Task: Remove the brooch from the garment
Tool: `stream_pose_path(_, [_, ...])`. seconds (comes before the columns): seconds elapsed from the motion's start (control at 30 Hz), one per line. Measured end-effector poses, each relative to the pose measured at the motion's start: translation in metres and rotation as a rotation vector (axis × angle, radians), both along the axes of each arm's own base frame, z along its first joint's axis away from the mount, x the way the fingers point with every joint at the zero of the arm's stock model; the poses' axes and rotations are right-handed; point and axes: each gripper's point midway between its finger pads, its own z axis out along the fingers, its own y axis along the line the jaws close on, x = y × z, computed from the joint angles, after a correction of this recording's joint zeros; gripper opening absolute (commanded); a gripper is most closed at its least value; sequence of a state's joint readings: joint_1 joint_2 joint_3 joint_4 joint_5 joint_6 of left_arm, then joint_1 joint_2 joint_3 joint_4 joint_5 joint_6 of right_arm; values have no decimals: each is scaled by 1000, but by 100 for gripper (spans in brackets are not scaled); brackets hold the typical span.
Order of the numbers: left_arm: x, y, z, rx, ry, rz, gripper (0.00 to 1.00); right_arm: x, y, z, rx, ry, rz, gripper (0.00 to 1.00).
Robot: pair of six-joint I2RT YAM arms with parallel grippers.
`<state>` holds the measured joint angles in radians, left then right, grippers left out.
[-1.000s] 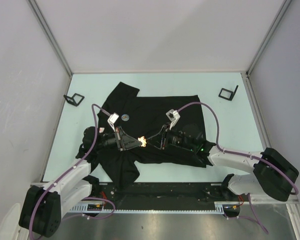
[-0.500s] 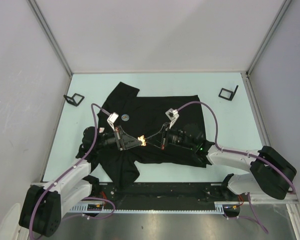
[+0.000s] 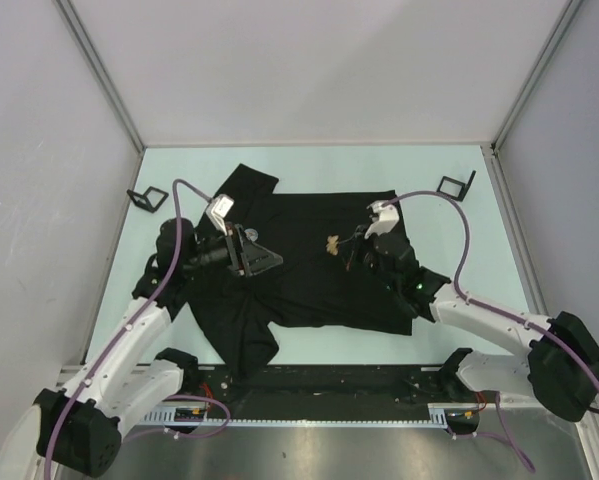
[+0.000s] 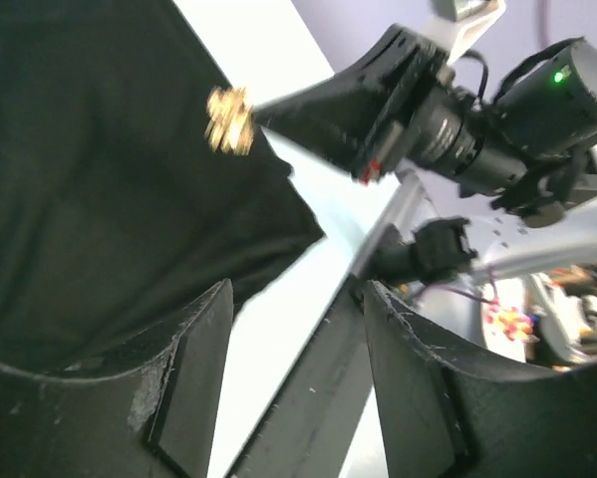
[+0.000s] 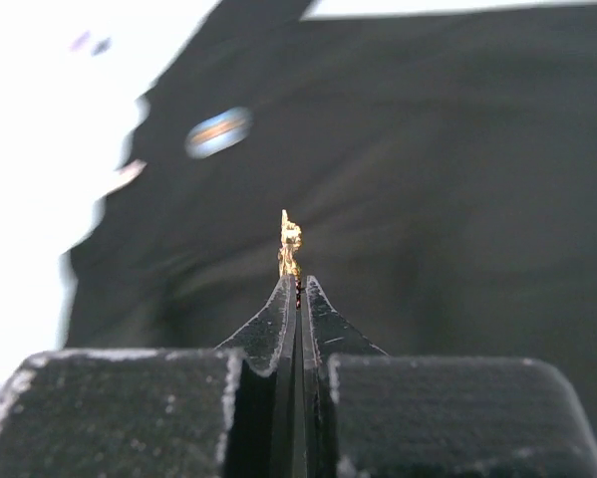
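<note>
Both grippers now stand apart: the right gripper [image 5: 298, 291], pulled back, pinches the gold brooch [image 5: 290, 242] clear of the black T-shirt [image 3: 309, 285] (removal looks done), while the left gripper [image 3: 275, 259], raised a little, hangs wide open and empty.

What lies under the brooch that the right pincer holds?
Under the brooch lies the black shirt; the right pincer clamps the brooch at its tips. The table beneath that cloth is covered and cannot be seen.

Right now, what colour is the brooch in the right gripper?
The brooch is gold; the left wrist view shows it best.
</note>
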<state>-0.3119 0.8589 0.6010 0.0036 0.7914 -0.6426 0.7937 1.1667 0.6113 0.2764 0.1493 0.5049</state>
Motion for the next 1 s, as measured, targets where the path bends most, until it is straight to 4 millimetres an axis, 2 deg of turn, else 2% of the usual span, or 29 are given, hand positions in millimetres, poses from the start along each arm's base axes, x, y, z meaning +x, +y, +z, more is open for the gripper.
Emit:
stream_pose_path(0.1, [12, 2, 9, 54, -24, 25, 61, 38, -43, -2, -134, -25, -195, 0])
stream_pose_path(0.23, [26, 4, 4, 120, -5, 39, 62, 96, -105, -6, -313, -9, -455, 0])
stream_pose_path(0.37, [38, 3, 3, 165, 9, 32, 62, 141, -164, -15, -491, 45, -665, 0])
stream_pose_path(0.47, [47, 1, 8, 181, -2, 24, 62, 174, -198, -20, -590, 88, -785, 0])
stream_pose_path(0.57, [51, 0, 5, 191, -2, 22, 62, 204, -228, -28, -673, 134, -887, 0])
stream_pose_path(0.7, [56, -2, -8, 203, 35, 14, 62, 234, -260, -43, -753, 186, -985, 0])
stream_pose_path(0.77, [57, -3, -16, 208, 59, 8, 71, 246, -274, -52, -813, 218, -1020, 0])
stream_pose_path(0.8, [57, -4, -20, 209, 71, 3, 71, 252, -279, -54, -839, 229, -1035, 0])
stream_pose_path(0.93, [56, -6, -28, 206, 100, -18, 71, 275, -290, -64, -932, 251, -1052, 0])
stream_pose_path(1.0, [55, -8, -30, 198, 110, -30, 71, 281, -294, -69, -974, 262, -1049, 0])
